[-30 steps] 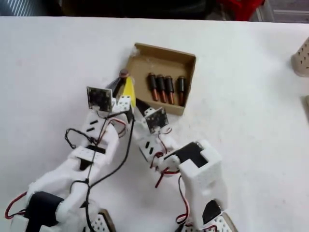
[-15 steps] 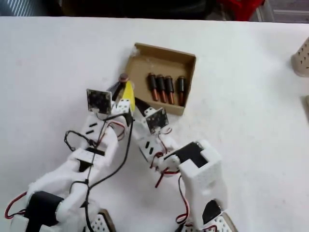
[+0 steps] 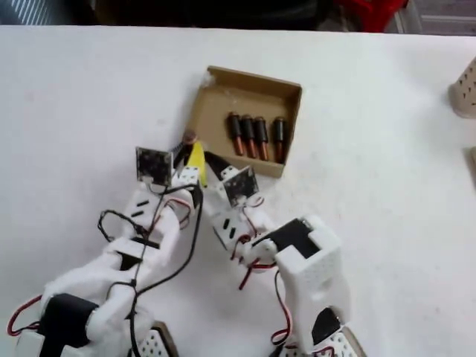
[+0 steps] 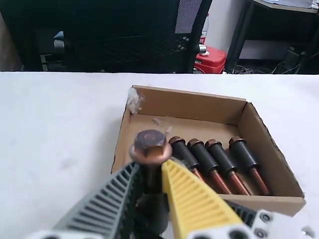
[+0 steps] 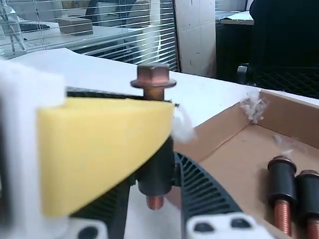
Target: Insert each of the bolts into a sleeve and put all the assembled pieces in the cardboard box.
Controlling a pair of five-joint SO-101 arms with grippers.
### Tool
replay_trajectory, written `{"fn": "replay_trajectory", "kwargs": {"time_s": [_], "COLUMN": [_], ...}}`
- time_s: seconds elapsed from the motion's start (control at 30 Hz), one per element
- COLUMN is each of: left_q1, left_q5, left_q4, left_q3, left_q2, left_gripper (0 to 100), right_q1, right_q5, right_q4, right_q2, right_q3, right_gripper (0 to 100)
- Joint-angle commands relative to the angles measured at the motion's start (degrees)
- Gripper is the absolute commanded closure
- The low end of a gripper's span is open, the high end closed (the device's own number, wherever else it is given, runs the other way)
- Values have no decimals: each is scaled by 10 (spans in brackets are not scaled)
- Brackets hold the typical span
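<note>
Bolt [image 4: 150, 144] upright, head up, inside sleeve [image 5: 155, 174], clamped by left gripper [image 4: 149, 170], beside cardboard box [image 4: 189, 102]

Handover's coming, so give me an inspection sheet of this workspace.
Surface: white table.
Job's things: cardboard box holds four assembled pieces; sleeved bolt held upright beside it.
Clutter: white fluff on a box corner; perforated beige object at table edge.
End effectors: left end effector shut on the sleeved bolt; right end effector beside it.
Cables: black and red wires along the arms.
Surroundings: dark chair, red object beyond table.
</note>
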Motion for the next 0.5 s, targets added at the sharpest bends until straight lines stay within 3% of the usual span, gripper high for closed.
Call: {"fn": "replay_trajectory", "kwargs": {"time_s": [0.0,0.27,0.47], "left_q1": [-6,-7,-18], "left_q5": [-4,0,0], "left_q4": [-13,36,44], "left_q3": [1,-1,0], "left_q2": [-2,-2,-6], "left_gripper": [973,740,754], "right_q1": [18,18,18], "right_q5": [-6,-6,-6], "right_q4": [-15,-15,-15], "right_q2": [-11,-11,-11], "right_q3": [-11,-11,-11], "right_gripper": [982,982,982]}}
